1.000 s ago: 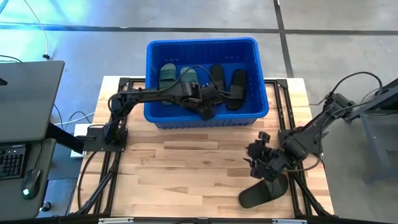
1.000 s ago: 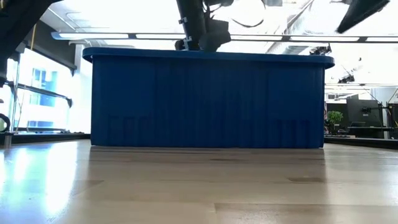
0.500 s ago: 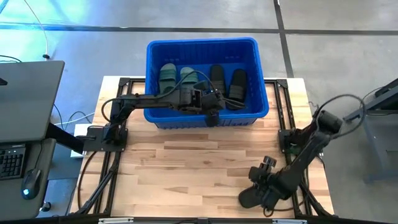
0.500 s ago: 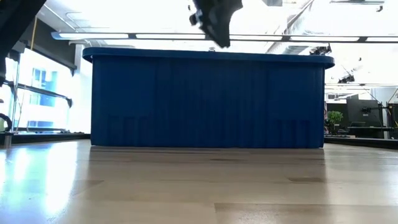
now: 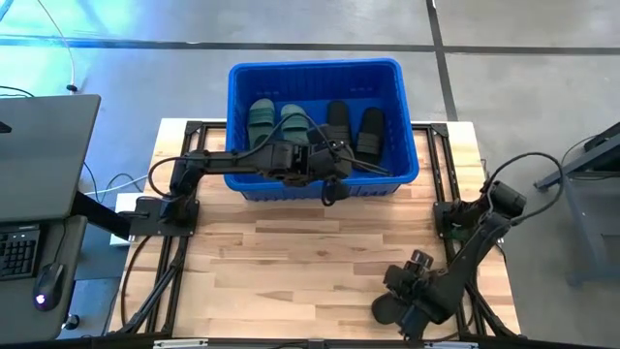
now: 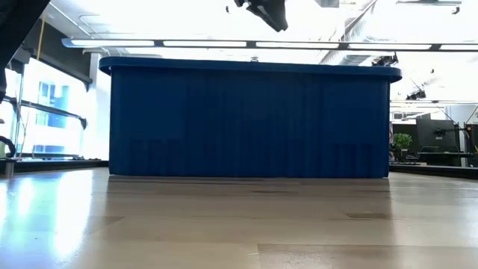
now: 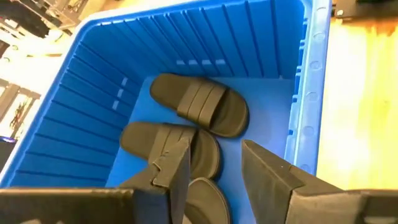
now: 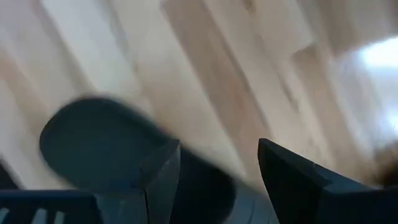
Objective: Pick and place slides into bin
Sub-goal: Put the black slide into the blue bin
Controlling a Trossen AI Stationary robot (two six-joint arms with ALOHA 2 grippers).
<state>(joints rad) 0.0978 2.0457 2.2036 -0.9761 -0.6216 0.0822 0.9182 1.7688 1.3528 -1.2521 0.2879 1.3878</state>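
bin (image 5: 315, 70): big blue crate, 12 o'clock on counter | inside: two green slides (image 5: 262, 119), two black slides (image 5: 369, 131), side by side, flat | one more black slide (image 5: 390, 308): flat on counter, 5 o'clock

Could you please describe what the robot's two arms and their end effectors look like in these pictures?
Both arms are dark, slim, jointed tubes with loose black cables looping alongside. The left end effector and the right end effector are each a blocky black head. In the wrist views each carries two flat, dark, wedge-shaped fingers, matte and unmarked. The bases bolt to a black frame around the table.
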